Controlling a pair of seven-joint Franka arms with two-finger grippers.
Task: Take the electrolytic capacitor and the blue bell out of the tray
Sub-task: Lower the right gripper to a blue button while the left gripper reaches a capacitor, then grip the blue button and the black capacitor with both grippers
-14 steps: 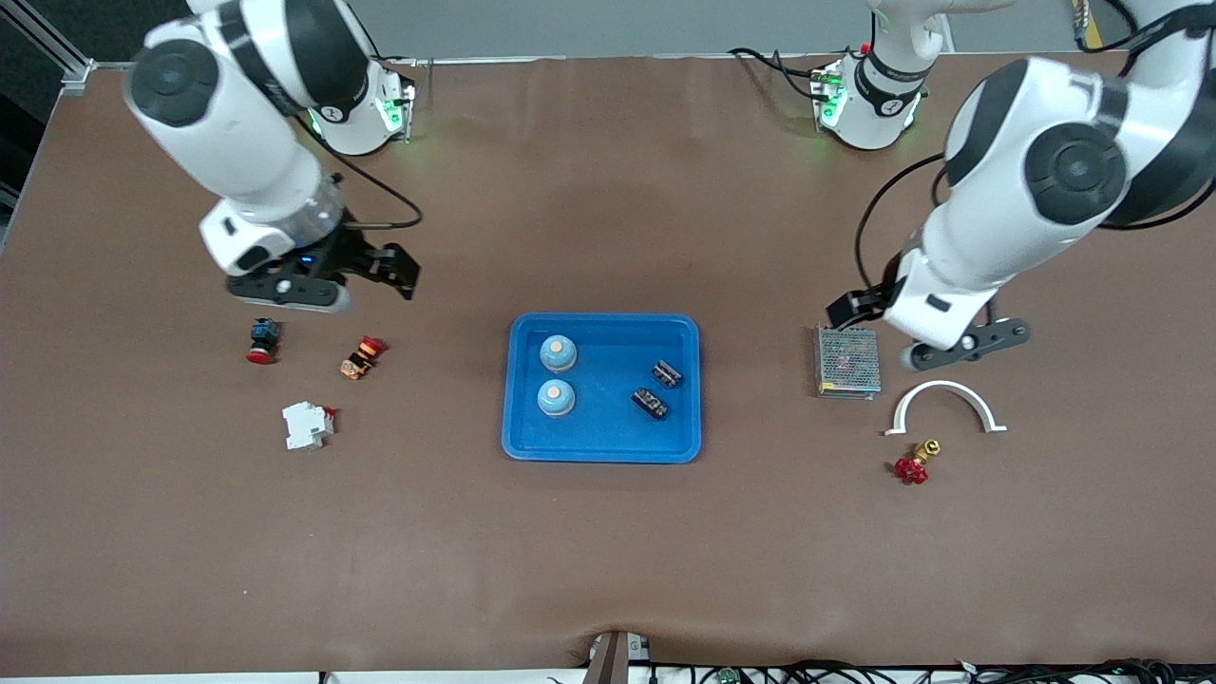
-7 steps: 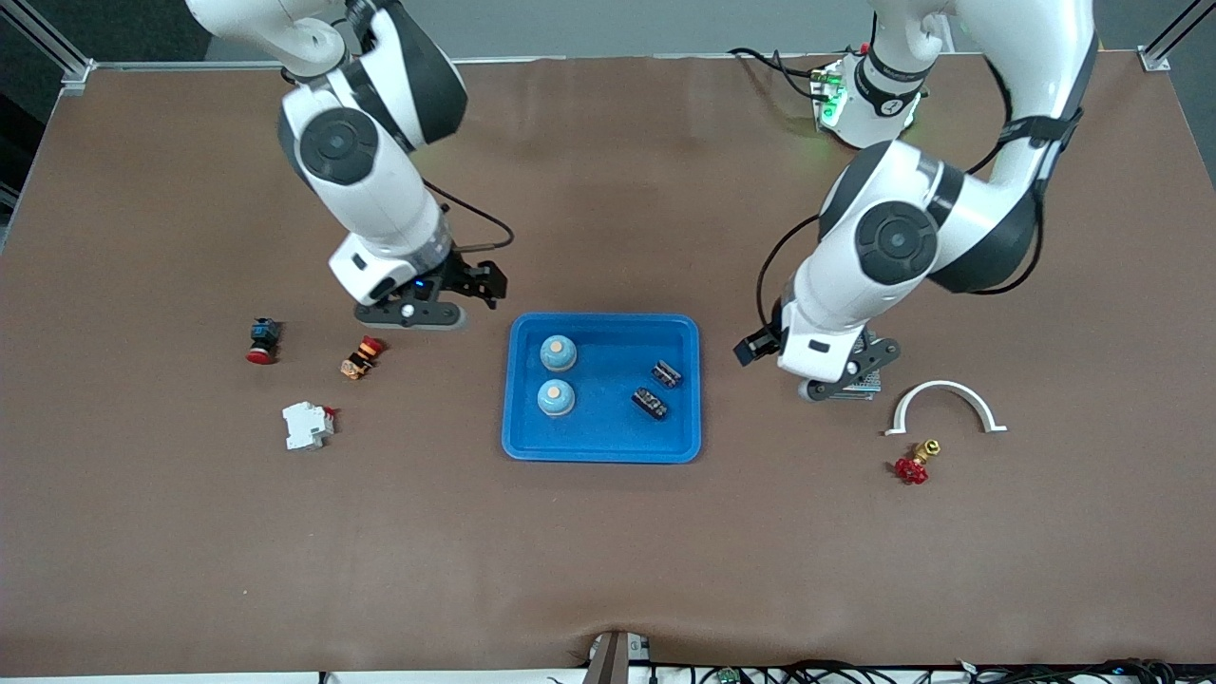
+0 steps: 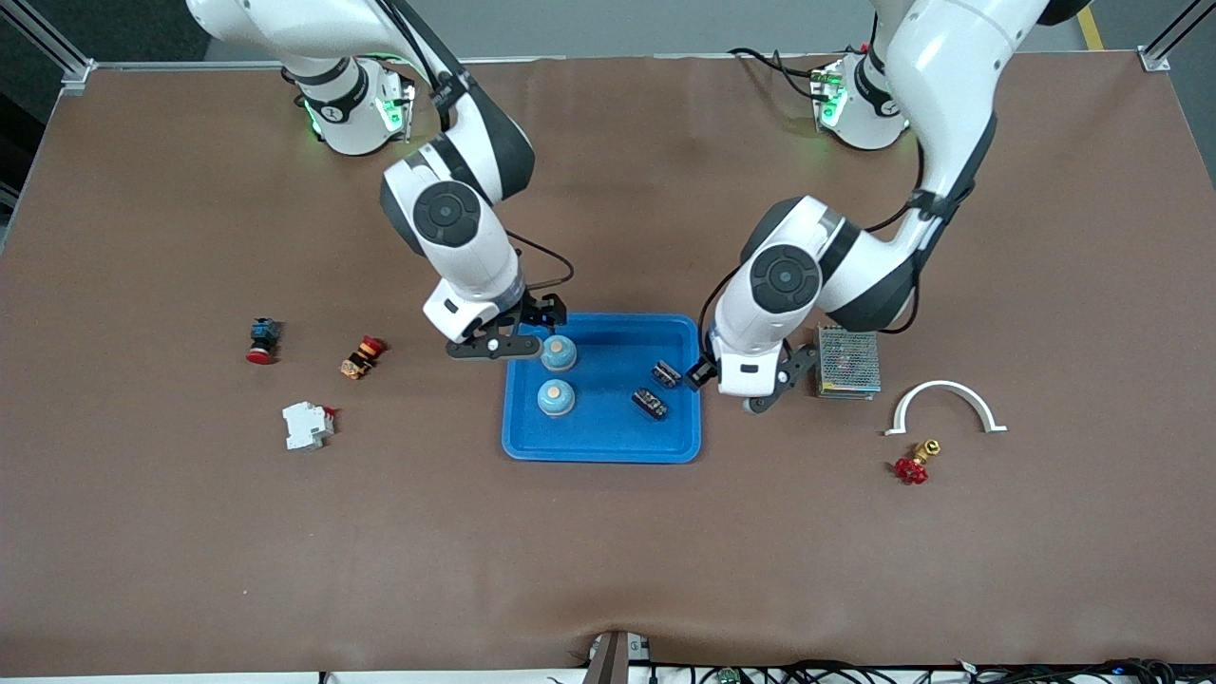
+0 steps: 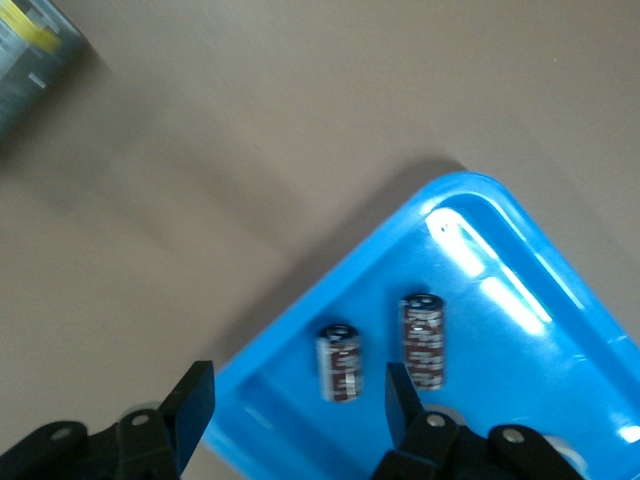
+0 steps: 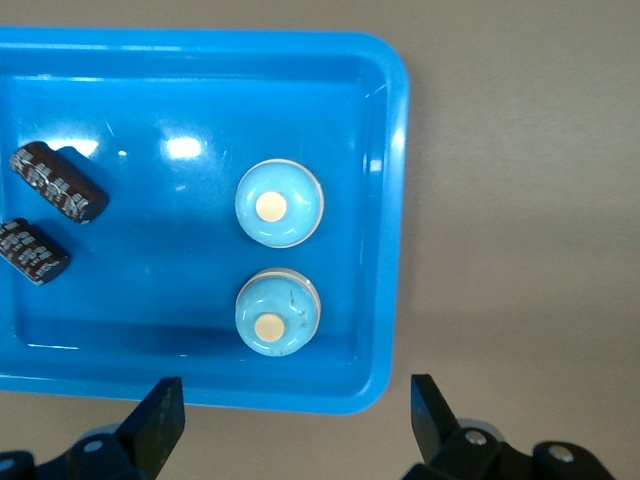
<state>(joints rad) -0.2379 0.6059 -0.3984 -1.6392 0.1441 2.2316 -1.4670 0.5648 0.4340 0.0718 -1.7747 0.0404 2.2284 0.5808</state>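
1. Jaws on both arms stand parted and empty in the front view. The right gripper [image 3: 518, 344] hangs at the tray [image 3: 602, 448] rim beside the farther blue bell [image 3: 558, 352]; the left gripper [image 3: 736, 388] hangs at the rim nearest the capacitors [image 3: 657, 388].
2. Left wrist view: two capacitors [image 4: 380, 352] lie in the tray, one in line with the gap between the parted fingers [image 4: 192, 405], the other off beyond the right finger. Judged step: approach; next, descend and straddle one.
3. Right wrist view: two bells [image 5: 278, 263] sit in the tray, untouched; centring over one comes next.
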